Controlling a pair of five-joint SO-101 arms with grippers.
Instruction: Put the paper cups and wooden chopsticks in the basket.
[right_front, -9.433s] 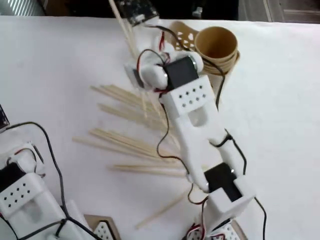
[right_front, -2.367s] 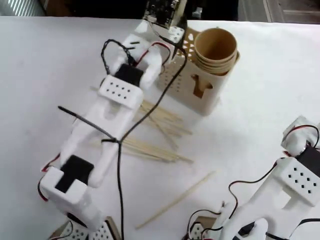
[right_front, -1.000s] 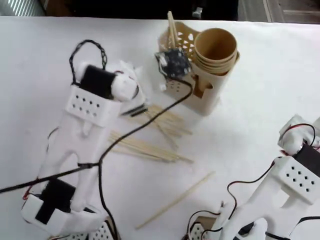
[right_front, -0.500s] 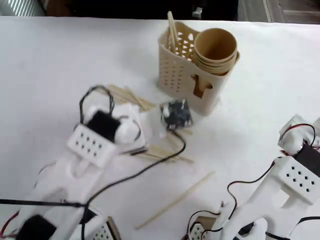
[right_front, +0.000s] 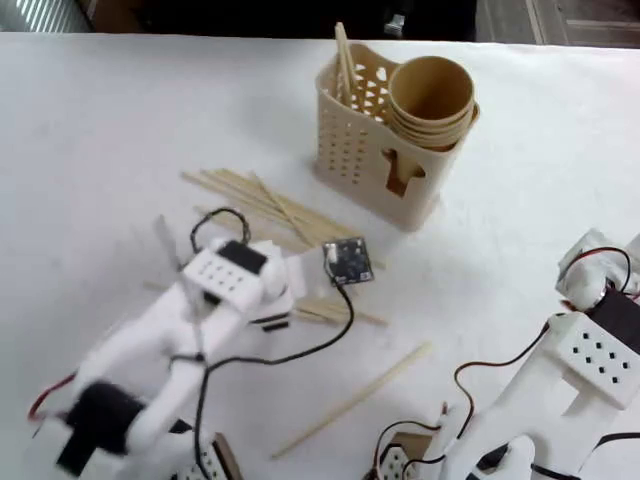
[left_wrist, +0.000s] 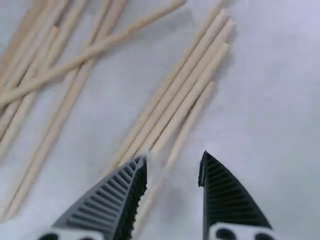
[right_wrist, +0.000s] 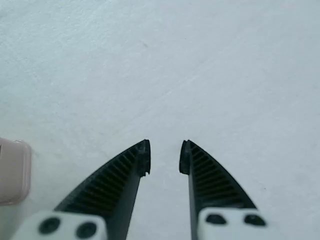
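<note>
Chopsticks (right_front: 250, 195) of pale wood lay scattered flat on the white table (right_front: 100, 120), in a loose fan near the basket (right_front: 350, 150) and apart from it. The cream, perforated basket stood upright, with a stack of paper cups (right_front: 432, 95) nested in one side and a couple of upright chopsticks (right_front: 343, 60) leaning in the other. A single chopstick (right_front: 350, 400) lay alone, well apart from the fan.

The left arm (right_front: 200, 300) reached over the edge of the fan. In its wrist view the left gripper (left_wrist: 173, 159) was moderately open and held nothing, poised over a side-by-side bundle (left_wrist: 185, 100), with one stick of it running between the fingers.

The right gripper (right_wrist: 165, 145) was parted only narrowly and empty, above bare table, with a pale pink object (right_wrist: 12, 170) at the edge.
</note>
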